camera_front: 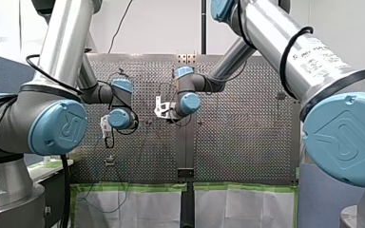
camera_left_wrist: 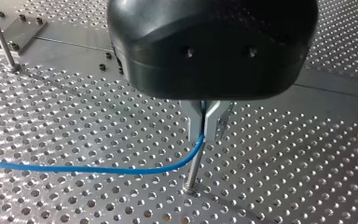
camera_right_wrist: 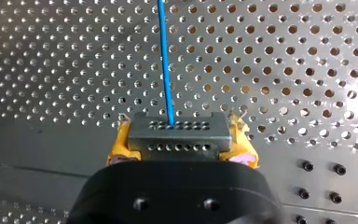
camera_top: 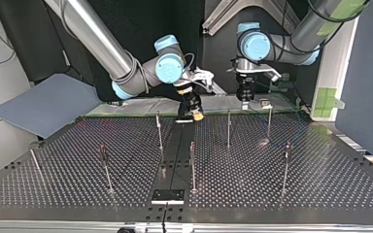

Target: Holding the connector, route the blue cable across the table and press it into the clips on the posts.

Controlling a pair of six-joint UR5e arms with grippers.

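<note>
In the right wrist view my right gripper [camera_right_wrist: 181, 148] is shut with its yellow pads [camera_right_wrist: 120, 140] on a grey connector [camera_right_wrist: 177, 127]. The blue cable [camera_right_wrist: 166, 60] leaves the connector's face and runs straight ahead over the perforated table. In the left wrist view my left gripper [camera_left_wrist: 204, 136] has its metal fingers shut on the blue cable [camera_left_wrist: 98, 169], just above a thin post [camera_left_wrist: 193, 171]. From the fingers the cable sags and runs off sideways above the table. In the top view my right gripper [camera_top: 190, 112] hangs at the far middle and my left gripper [camera_top: 245, 99] to its right.
Several thin upright posts stand on the perforated table [camera_top: 320, 179], among them one [camera_top: 159, 130] near my right gripper, one [camera_top: 228, 127] and one [camera_top: 269, 119] near my left. A dark plate [camera_top: 167, 196] lies at the near edge. A grey sheet [camera_top: 43, 107] lies at the top view's left.
</note>
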